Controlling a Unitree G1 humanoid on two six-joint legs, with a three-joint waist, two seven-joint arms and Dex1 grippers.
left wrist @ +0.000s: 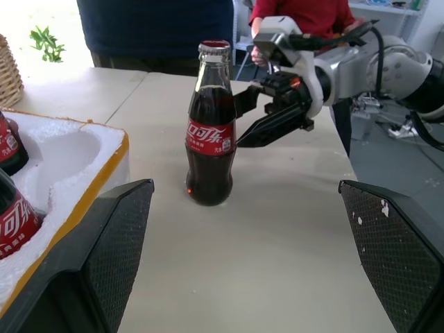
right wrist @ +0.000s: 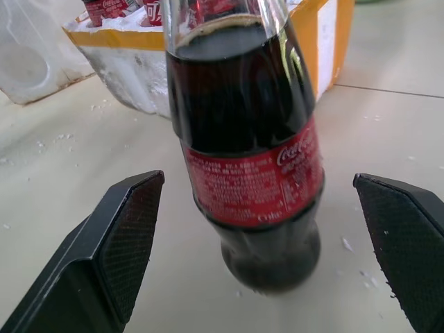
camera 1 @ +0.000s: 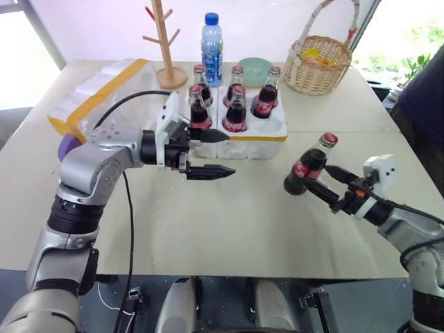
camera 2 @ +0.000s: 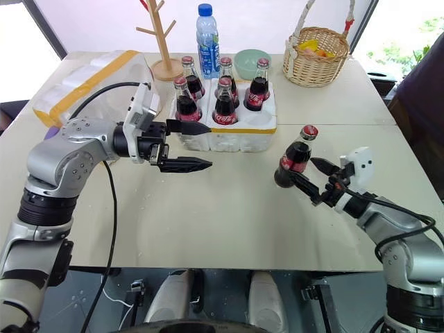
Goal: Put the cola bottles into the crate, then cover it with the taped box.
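Several cola bottles (camera 1: 236,111) stand in the crate (camera 1: 274,142), a low white foam block with a yellow strip; its front right well (left wrist: 66,156) is empty. One more cola bottle (camera 1: 309,166) stands upright on the table to the crate's right. My right gripper (camera 1: 318,177) is open, with one of its fingers (right wrist: 125,236) on either side of that bottle and a gap at each side. My left gripper (camera 1: 230,153) hangs open and empty in front of the crate's left end, pointing toward the loose bottle (left wrist: 210,139). The taped box (camera 1: 97,97) lies at the back left.
Behind the crate stand a blue-capped water bottle (camera 1: 211,48), a wooden mug tree (camera 1: 165,41), a green bowl (camera 1: 253,69) and a wicker basket (camera 1: 318,64). A person (camera 1: 427,97) stands at the table's right side. Bare tabletop (camera 1: 229,222) stretches toward the near edge.
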